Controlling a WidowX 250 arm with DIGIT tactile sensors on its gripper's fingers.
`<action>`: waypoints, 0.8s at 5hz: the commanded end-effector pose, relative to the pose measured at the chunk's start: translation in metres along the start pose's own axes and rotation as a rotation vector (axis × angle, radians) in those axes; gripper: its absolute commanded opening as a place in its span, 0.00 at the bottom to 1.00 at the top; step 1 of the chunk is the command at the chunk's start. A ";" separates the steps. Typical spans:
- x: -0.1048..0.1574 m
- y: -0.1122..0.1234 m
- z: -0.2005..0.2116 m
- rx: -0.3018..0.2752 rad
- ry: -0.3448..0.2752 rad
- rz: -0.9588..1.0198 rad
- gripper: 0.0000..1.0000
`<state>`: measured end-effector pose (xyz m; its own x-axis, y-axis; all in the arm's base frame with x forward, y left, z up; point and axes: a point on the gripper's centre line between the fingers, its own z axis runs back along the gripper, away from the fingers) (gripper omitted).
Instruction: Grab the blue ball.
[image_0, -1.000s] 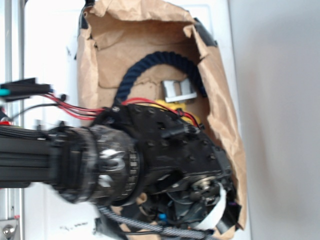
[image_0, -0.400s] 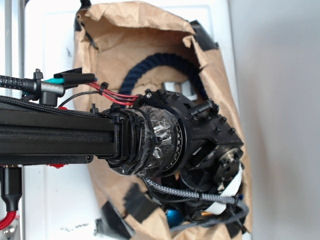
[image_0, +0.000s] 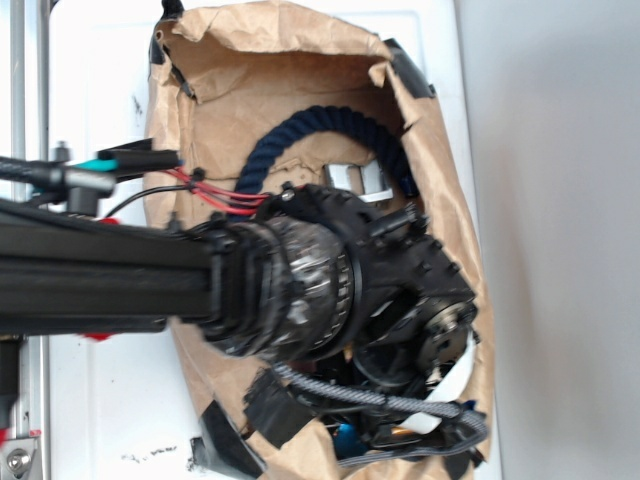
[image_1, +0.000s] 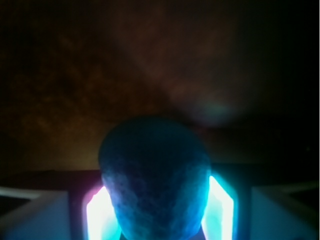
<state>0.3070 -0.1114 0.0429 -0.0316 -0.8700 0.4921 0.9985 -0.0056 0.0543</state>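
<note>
Mostly hidden blue ball (image_1: 155, 182), wedged between hand (image_1: 159, 210) fingers (image_1: 100, 215)

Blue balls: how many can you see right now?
1. The blue ball sits between the jaws in the wrist view; the arm may hide others in the exterior view.

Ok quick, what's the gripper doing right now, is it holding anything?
Gripper: closed on the blue ball, one finger on each side of it.
</note>
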 end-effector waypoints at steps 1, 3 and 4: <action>0.021 -0.024 0.073 0.212 0.147 0.148 0.00; 0.019 -0.030 0.103 0.207 0.428 0.656 0.00; 0.021 -0.033 0.116 0.214 0.457 0.916 0.00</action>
<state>0.2611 -0.0469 0.1209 0.8088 -0.5878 -0.0169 0.5872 0.8089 -0.0313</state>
